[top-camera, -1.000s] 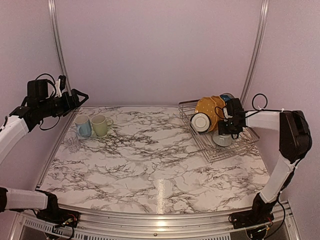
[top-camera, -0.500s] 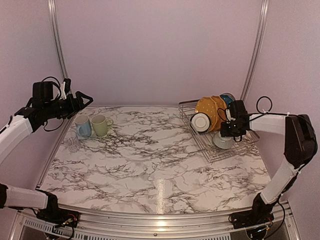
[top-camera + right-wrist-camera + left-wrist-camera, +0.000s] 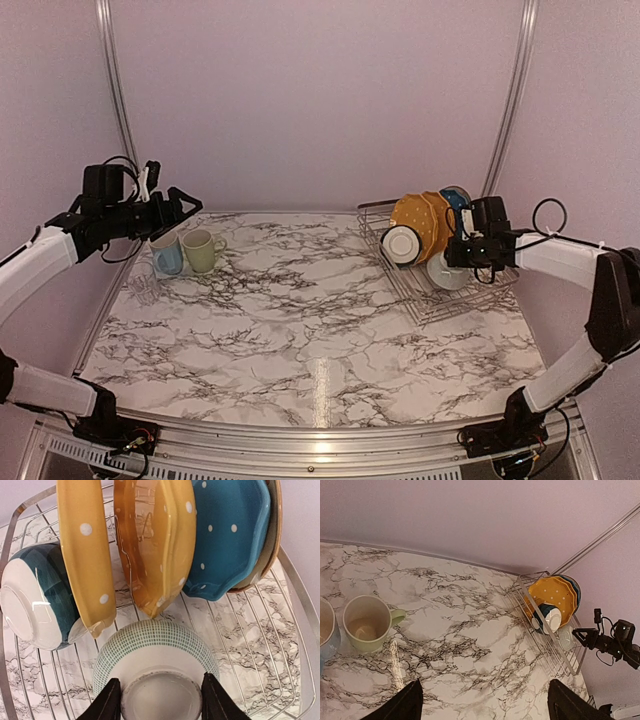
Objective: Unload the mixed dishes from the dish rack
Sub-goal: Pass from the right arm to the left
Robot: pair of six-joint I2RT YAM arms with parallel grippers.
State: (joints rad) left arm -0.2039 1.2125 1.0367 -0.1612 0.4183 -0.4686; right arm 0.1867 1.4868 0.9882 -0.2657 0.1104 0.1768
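Hovering over the far-left corner of the marble bench (image 3: 300, 330), the left claw (image 3: 482, 706) hangs released, its fingers (image 3: 402, 705) spread wide with nothing between them. Near it, the light-blue mug (image 3: 167, 254) and the pale-green mug (image 3: 203, 250) stand upright, just beside each other. At the far right, the dish rack (image 3: 480, 285) holds mustard-yellow plates (image 3: 150, 545) and a blue dotted plate (image 3: 230, 535) standing on edge, with a teal-and-white bowl (image 3: 35, 600) tipped on its side at their left. The right claw (image 3: 157, 700) is clenched on the foot of the white bowl (image 3: 155, 650), which sits inside the rack just in front of the plates, its base turned toward the wrist camera.
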